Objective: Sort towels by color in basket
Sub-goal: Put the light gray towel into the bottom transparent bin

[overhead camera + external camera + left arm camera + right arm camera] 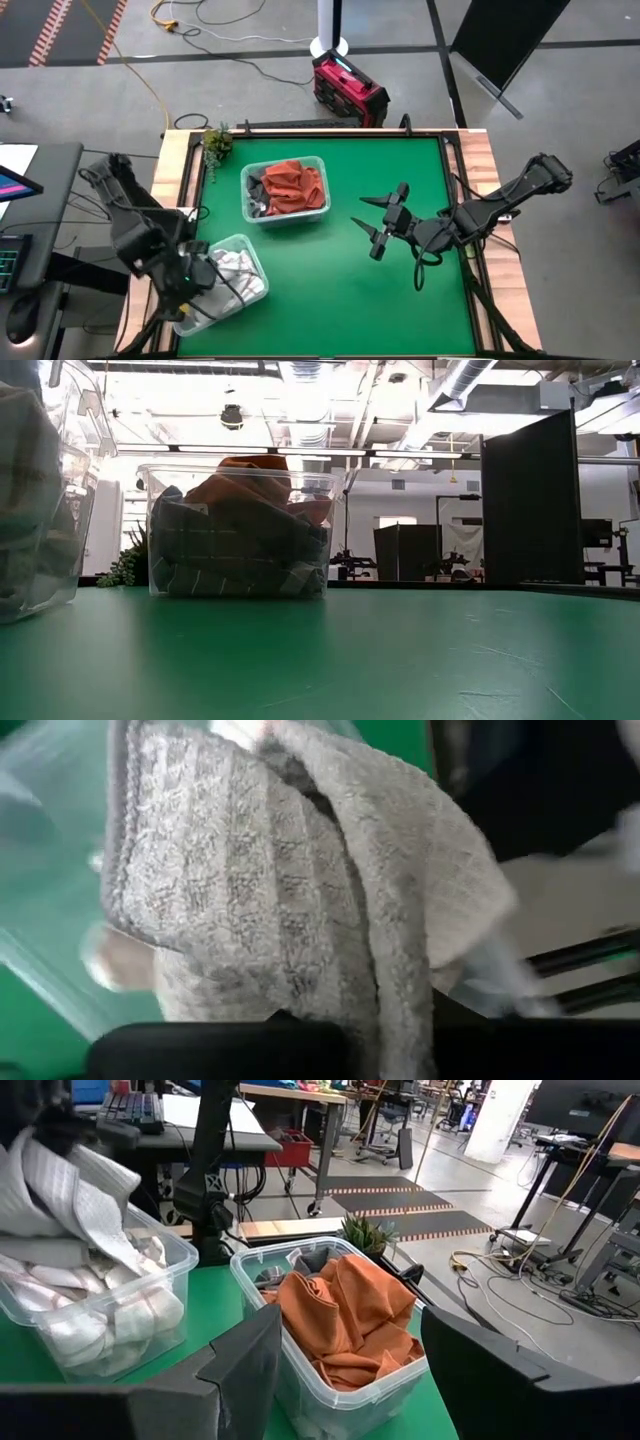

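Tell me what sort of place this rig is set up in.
Most likely a robotics lab or workshop: exposed ceiling ducts, cables trailing over a bare concrete floor, and workbenches beyond the green table.

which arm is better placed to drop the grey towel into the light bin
Left. Its hand is shut on the light grey towel, right over the bin of pale towels. The right hand hangs open and empty over bare mat, away from both bins.
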Available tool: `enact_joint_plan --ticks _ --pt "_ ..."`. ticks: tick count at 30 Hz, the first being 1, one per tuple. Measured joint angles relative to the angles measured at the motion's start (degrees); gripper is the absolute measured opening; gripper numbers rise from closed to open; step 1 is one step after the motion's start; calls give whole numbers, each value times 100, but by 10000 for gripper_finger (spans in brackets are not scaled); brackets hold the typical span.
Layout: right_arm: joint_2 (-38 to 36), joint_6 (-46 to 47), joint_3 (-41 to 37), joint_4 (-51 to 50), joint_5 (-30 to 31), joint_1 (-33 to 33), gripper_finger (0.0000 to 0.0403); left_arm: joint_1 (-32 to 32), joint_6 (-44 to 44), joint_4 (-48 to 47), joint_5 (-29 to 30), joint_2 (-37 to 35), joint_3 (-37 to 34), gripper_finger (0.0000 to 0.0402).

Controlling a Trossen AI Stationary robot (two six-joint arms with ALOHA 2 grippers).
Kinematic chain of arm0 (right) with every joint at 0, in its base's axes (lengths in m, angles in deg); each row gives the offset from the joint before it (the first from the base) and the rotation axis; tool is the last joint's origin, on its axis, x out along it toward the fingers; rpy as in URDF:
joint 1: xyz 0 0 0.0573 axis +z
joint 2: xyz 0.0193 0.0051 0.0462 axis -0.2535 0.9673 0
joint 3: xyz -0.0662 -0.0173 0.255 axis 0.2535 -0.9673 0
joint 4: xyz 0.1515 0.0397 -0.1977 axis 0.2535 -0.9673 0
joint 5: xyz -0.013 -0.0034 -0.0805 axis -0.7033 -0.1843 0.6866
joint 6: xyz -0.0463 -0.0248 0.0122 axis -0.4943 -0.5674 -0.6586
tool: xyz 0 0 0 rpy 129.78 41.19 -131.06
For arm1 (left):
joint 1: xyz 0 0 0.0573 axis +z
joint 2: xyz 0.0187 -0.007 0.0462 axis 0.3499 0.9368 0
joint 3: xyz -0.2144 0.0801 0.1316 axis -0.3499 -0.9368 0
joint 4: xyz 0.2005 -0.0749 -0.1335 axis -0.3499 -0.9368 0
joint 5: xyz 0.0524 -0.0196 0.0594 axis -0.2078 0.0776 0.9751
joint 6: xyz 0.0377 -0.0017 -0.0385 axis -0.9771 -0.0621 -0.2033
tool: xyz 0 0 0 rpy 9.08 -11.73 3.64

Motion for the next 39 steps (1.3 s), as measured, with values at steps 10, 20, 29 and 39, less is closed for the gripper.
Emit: enact_joint_plan --ticks 10,20,29,39 --pt "0 -19 0 -3 -40 -88 270 433 -3353 209 520 667 -545 5" --pt "90 27 -2 -82 -105 -221 270 548 -3466 2518 382 -471 -2498 3" --pt "96 107 -2 -53 -119 -224 270 310 -5221 2770 -4 -568 -3381 3" --pt "94 335 -2 -157 -124 -191 270 480 -5519 2688 -535 172 -3524 4"
